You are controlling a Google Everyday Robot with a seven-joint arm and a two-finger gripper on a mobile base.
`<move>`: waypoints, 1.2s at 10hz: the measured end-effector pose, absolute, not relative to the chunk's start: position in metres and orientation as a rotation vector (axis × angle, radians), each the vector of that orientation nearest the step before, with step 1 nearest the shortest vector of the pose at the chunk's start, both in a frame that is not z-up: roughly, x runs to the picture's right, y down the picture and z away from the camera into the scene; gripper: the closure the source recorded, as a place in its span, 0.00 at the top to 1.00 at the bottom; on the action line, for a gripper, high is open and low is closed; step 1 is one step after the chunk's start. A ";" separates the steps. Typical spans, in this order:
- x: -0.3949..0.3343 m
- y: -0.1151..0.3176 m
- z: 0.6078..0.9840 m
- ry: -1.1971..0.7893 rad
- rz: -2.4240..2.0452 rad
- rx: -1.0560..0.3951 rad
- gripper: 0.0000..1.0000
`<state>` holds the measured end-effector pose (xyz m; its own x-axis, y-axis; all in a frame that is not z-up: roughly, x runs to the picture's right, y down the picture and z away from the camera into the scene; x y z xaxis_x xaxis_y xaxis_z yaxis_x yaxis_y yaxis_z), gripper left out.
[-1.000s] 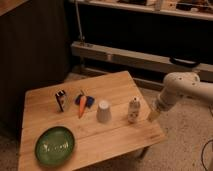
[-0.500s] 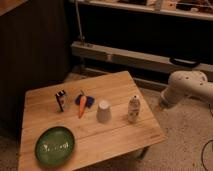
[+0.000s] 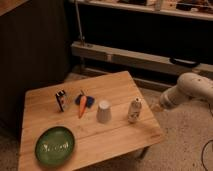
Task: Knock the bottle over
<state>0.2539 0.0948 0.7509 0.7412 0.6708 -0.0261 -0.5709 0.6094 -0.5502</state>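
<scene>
The bottle [image 3: 134, 110] is small and whitish-tan with a pale cap and dark label marks. It stands upright near the right edge of the wooden table [image 3: 120, 137]. My gripper [image 3: 158, 106] is at the end of the white arm [image 3: 189, 90], just off the table's right edge. It is level with the bottle, a short gap to its right, and not touching it.
A white tapered cup [image 3: 103, 111] stands left of the bottle. An orange carrot [image 3: 82, 107] lies by a blue item [image 3: 89, 102]. A small dark box [image 3: 61, 99] stands further left. A green plate [image 3: 54, 145] sits at the front left. Dark shelving runs behind.
The arm drew back to the right and slightly up from the bottle, then came a little closer again. The bottle stands where it was, still upright.
</scene>
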 end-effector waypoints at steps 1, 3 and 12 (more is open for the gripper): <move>0.251 0.094 0.751 -0.202 0.712 -0.574 0.00; 0.235 0.090 0.755 -0.226 0.678 -0.595 0.00; 0.152 0.081 0.772 -0.277 0.524 -0.682 0.00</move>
